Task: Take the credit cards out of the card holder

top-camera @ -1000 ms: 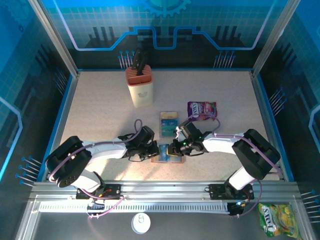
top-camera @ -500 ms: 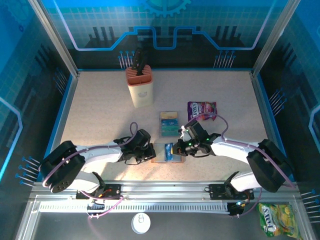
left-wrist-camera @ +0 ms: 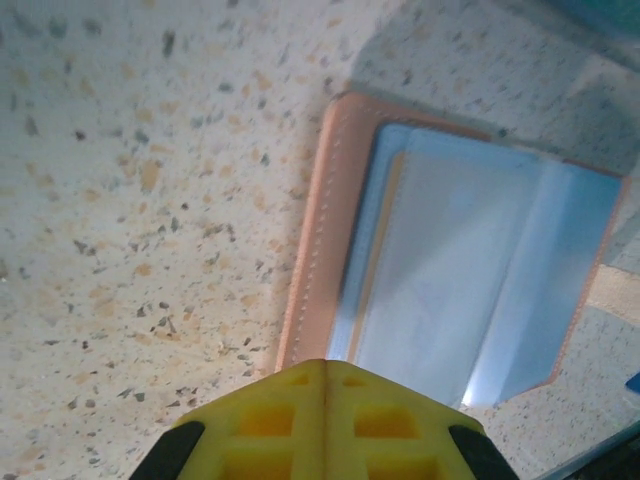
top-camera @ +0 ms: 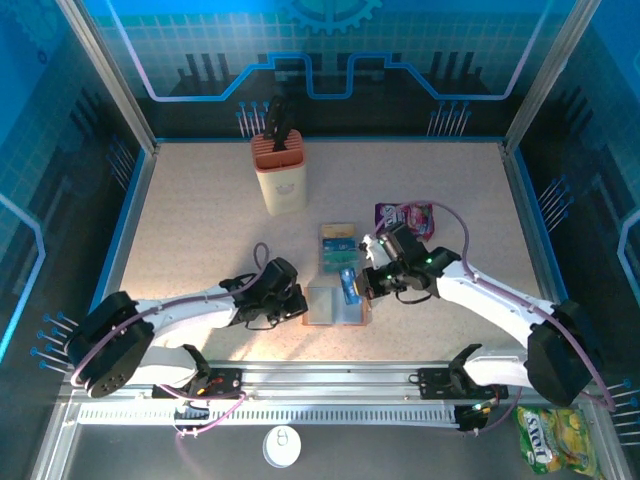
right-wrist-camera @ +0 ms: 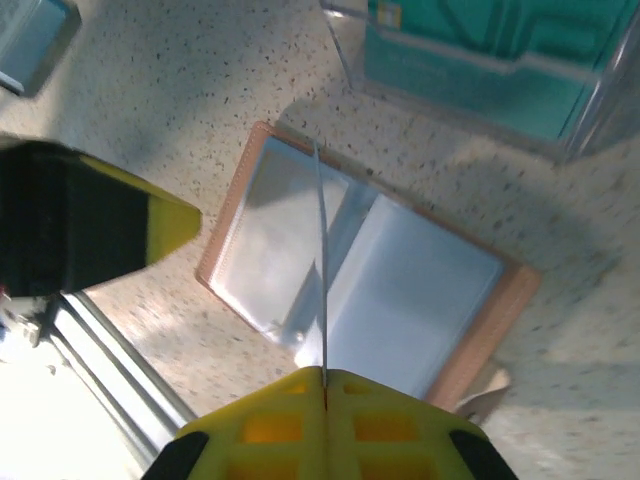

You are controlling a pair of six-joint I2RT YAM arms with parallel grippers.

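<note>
R fingers [right-wrist-camera: 324, 392] are pinched shut on one blue card [top-camera: 349, 284], held edge-up just above the card holder [right-wrist-camera: 420, 290]. The holder lies open & flat on the table [top-camera: 200, 230] btwn the arms. L fingers [left-wrist-camera: 325, 405] are closed, empty, tip at holder's left edge; can't tell if touching.

1. From my station, the work surface is a speckled beige table [top-camera: 190, 230] with blue edging along its left and right sides.
2. Toward the far side, left of centre, I see a cream knife block [top-camera: 281, 185] with an orange top standing upright, dark handles poking out.
3. Near the middle sits a clear plastic box [top-camera: 322, 250], with a purple snack packet [top-camera: 415, 215] near its right.
4. Just in front of the box, with a strip of bare table between them, the brown card holder [top-camera: 325, 305] lies opened flat, grey-blue pockets up.
</note>
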